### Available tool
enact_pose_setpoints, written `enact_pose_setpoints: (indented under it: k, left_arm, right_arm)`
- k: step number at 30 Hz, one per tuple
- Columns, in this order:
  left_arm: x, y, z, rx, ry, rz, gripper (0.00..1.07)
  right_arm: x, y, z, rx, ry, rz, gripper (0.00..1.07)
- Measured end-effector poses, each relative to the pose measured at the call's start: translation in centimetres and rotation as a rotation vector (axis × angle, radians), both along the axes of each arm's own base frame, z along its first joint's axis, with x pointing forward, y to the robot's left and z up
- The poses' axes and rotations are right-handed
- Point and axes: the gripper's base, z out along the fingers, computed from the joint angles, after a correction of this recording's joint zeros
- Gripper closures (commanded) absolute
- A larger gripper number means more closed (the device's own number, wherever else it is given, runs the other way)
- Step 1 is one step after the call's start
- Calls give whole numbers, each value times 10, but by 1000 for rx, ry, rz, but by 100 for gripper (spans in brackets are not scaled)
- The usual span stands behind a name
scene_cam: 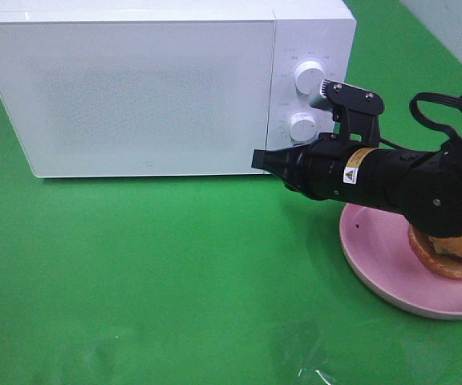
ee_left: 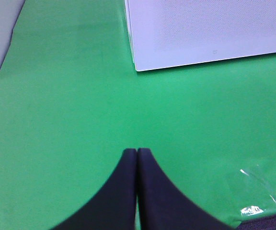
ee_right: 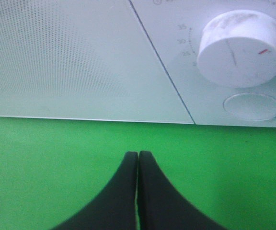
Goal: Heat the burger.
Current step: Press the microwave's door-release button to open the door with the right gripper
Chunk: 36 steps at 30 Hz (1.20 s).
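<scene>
Exterior high: white microwave (scene_cam: 135,88), door shut, stands on green cloth (scene_cam: 151,265). Right gripper (scene_cam: 261,159) is low at its front, near the door seam, below the lower knob (scene_cam: 301,127). Burger (scene_cam: 455,255) sits on the pink plate (scene_cam: 379,257), far right, partly hidden by the arm.
Left wrist: left gripper (ee_left: 137,152), fingers pressed together, empty, above the cloth.
Right wrist: right gripper's fingers likewise clenched on nothing, facing the door seam

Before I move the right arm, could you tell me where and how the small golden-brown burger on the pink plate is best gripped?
Grip the small round golden-brown burger across its bun's sides, coming down from above: it sits flat on the round pink plate, whose raised rim would likely block a low sideways approach. The right hand is shut, so open it first.
</scene>
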Motion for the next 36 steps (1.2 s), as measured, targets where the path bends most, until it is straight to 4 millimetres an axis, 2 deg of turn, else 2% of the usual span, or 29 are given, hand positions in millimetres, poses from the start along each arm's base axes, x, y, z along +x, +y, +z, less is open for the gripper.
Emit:
enact_pose_setpoints:
  k: [8, 20, 24, 36]
  left_arm:
    - [0, 0, 0, 0, 0, 0, 107]
    - [0, 0, 0, 0, 0, 0, 107]
    - [0, 0, 0, 0, 0, 0, 107]
    - [0, 0, 0, 0, 0, 0, 107]
  right_arm:
    - [8, 8, 1, 273, 165, -146, 107]
    - [10, 8, 3, 504, 288, -299, 107]
    - [13, 3, 4, 626, 332, -436, 107]
    - [17, -3, 3, 718, 352, -569, 107]
